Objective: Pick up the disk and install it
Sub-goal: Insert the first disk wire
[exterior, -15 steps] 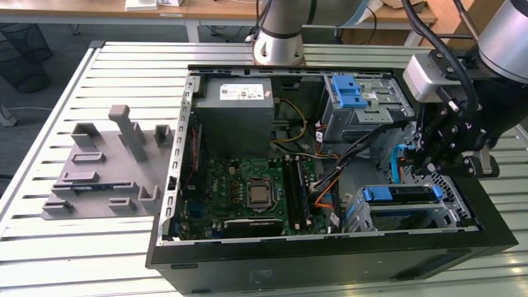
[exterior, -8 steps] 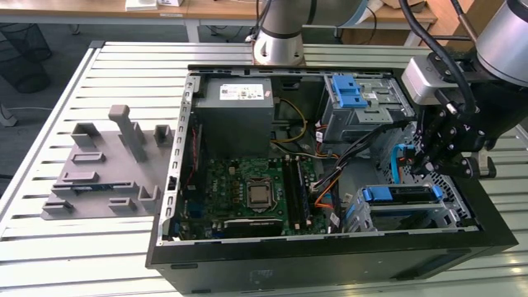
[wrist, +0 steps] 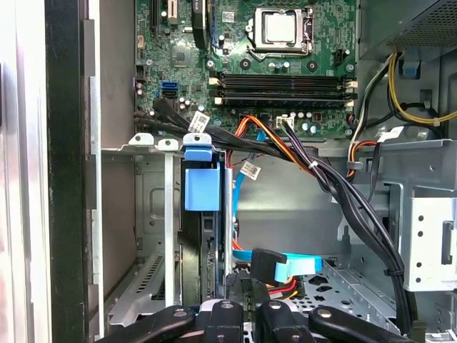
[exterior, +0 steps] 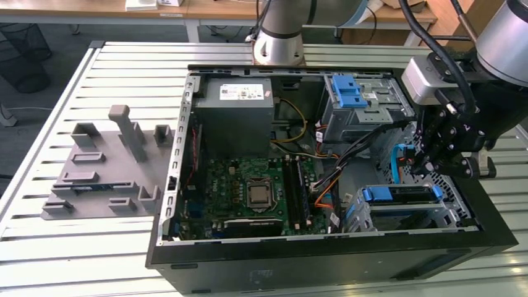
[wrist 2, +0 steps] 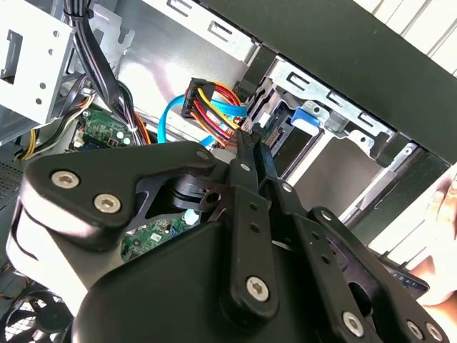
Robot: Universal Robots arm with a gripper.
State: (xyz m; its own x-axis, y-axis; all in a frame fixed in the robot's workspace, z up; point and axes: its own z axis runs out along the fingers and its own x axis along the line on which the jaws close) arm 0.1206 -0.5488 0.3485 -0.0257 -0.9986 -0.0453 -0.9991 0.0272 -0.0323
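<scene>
clenched on a cable, the jaws of the gripper (wrist 2: 251, 140) hang inside the open computer case (exterior: 330, 260). just beside them the disk (wrist: 202, 187) sits upright in the metal drive cage (wrist: 153, 214), its blue frame uppermost.

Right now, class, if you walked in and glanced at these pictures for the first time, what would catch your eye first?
An open computer case lies on a slatted table, its green motherboard exposed. The black gripper hangs over the case at the exterior view's right, above a drive bay holding the disk with its bright blue frame. A grey fixture sits beside the case at the exterior view's left.
</scene>
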